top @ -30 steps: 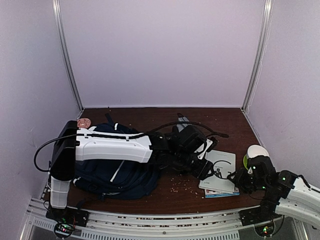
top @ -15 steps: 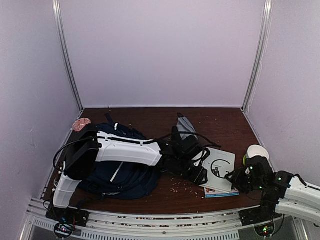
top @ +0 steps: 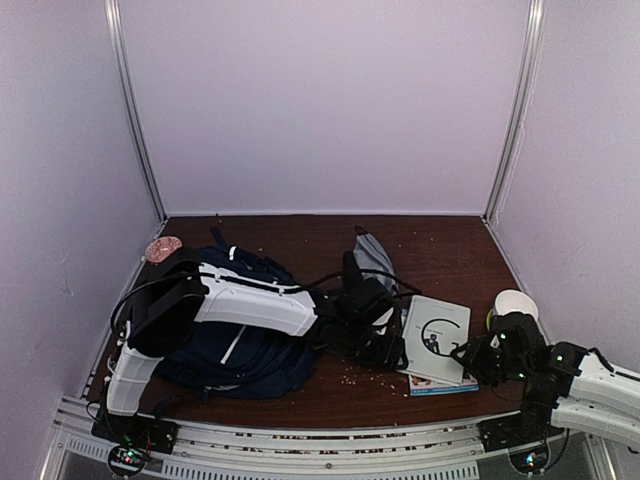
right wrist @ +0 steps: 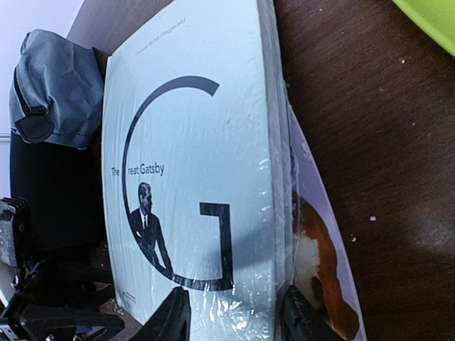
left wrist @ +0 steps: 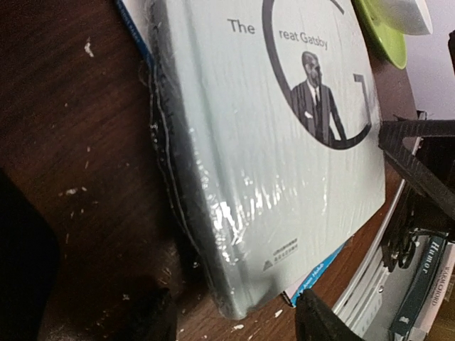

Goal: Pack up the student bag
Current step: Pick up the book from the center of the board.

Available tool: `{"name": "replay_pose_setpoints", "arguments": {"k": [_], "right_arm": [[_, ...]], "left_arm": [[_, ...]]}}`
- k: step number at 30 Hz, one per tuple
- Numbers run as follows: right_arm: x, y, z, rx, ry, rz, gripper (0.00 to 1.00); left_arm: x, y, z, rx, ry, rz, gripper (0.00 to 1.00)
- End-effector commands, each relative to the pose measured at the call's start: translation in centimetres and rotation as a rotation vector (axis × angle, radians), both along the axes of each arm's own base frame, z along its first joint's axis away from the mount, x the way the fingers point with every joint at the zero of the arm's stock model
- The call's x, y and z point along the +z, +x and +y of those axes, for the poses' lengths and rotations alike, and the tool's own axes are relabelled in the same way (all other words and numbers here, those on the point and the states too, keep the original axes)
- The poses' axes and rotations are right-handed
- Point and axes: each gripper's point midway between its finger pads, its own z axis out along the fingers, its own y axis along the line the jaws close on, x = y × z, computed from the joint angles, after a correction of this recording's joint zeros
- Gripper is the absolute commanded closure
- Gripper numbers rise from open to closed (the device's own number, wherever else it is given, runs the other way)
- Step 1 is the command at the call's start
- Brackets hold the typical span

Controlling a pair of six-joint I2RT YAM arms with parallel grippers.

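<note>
navy-blue fabric backpack [top: 235,352] sits left of the left hand [top: 390,345], which gapes open at the pale-grey book's [top: 440,330] corner

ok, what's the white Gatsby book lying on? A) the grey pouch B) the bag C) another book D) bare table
C: a second book with an orange picture on its cover sticks out from under the Gatsby book along its edge.

Navy-blue student bag [top: 240,345] with white trim stripes. Pale grey-green book [left wrist: 284,142], printed with a dark grey G and a black-suited man. Lilac-white second book [right wrist: 313,270] beneath, with an orange-brown patch. Grey pouch [right wrist: 53,89]. Lime-green dish [left wrist: 380,35]. Dark brown desk [top: 300,235], flecked with pale crumbs.
</note>
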Motion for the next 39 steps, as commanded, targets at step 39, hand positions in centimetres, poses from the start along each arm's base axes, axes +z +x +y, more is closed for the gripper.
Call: {"name": "replay_pose_setpoints", "arguments": {"k": [39], "right_arm": [[-0.3, -0.6, 2.1, 0.084, 0.041, 0.036, 0.65]], "left_arm": [[1.5, 1.8, 3.0, 0.053, -0.004, -0.057, 0.13]]}}
